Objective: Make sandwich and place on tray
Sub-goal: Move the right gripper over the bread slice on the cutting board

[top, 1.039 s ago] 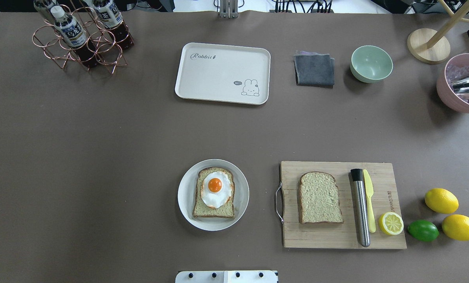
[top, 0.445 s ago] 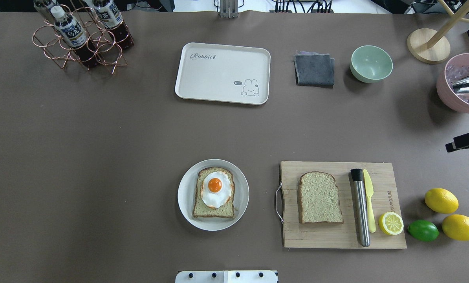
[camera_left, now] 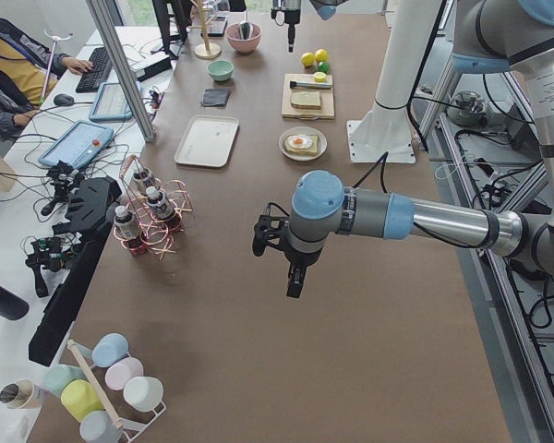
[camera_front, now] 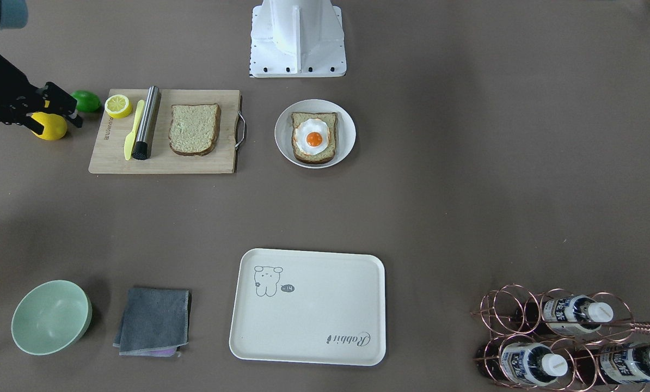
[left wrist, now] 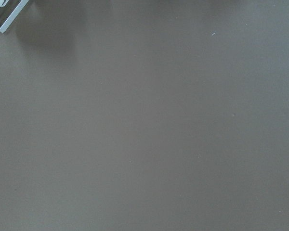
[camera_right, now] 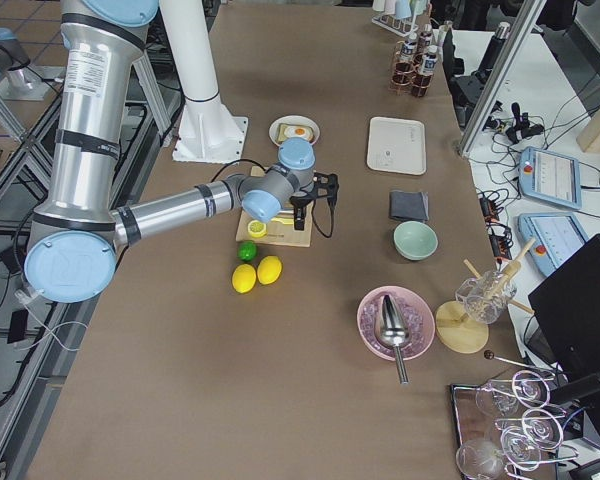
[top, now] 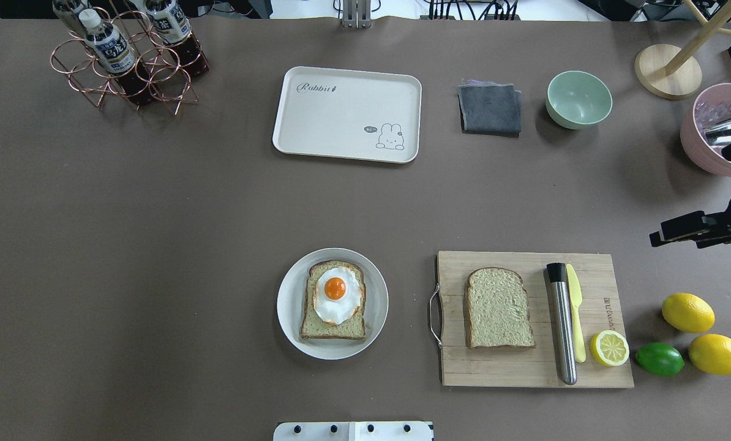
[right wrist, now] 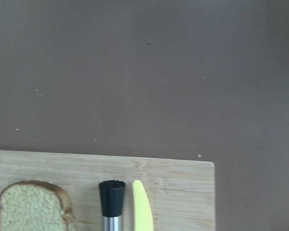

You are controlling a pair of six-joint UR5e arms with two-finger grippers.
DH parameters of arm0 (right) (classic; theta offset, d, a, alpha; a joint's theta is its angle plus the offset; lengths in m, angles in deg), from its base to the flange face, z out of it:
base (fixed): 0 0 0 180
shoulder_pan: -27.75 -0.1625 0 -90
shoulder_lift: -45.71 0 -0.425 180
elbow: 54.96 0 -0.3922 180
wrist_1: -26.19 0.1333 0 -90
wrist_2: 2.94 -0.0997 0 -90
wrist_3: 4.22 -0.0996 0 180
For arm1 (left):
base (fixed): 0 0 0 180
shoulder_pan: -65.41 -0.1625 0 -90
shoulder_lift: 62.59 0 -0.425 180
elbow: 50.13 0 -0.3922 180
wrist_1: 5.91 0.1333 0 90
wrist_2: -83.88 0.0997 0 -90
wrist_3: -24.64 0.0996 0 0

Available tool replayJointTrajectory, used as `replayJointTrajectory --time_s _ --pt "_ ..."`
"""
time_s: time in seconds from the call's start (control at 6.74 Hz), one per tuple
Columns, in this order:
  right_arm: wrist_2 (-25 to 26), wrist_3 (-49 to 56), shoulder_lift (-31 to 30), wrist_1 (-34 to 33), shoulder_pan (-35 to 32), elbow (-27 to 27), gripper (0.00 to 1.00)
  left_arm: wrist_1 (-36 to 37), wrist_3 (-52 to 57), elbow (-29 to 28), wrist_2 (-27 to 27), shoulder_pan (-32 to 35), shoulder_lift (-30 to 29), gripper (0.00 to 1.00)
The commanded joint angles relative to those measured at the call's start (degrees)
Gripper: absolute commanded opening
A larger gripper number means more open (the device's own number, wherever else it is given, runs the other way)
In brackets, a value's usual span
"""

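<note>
Pale-crumbed bread lies in two places. A bare slice point(top: 499, 308) rests on the cutting board point(top: 524, 370), to the left of the right gripper point(top: 659, 236) and nearer the robot's base. The egg-topped slice point(top: 335, 300) waits on a plate point(top: 289, 306) further left. The tray point(top: 341, 116) sits well apart, across the table. The right gripper hangs unladen, fingers parted, probably to fetch the bare slice as the lid. The left gripper point(camera_left: 293, 275) hovers over bare table, empty; whether it is open or closed cannot be told.
</note>
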Motion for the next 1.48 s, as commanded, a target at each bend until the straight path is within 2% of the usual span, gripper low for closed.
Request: replayJointTrajectory --time_s 0.0,0.15,0.45,0.59,1.34 --pt "10.09 -14.12 5.08 -0.01 11.82 -1.45 0.94 -0.01 0.01 -0.23 -0.03 -0.04 -0.03 0.97" --pt "14.92 -17.66 5.80 -0.01 16.39 -1.46 0.88 -0.62 0.01 -1.36 -0.03 -0.04 -0.30 0.97" --pt "16.72 -19.63 8.08 -0.01 19.85 -1.11 0.74 -4.65 0.01 -4.43 -0.12 -0.04 -0.30 0.97" --pt "17.68 -19.55 9.13 -0.10 21.43 -0.41 0.70 -5.28 -0.07 -4.80 -0.12 -0.04 -0.39 0.97" --pt "17.17 -18.84 9.49 0.07 22.86 3.36 0.68 -5.29 -0.51 -4.62 -0.12 0.05 -0.39 0.97"
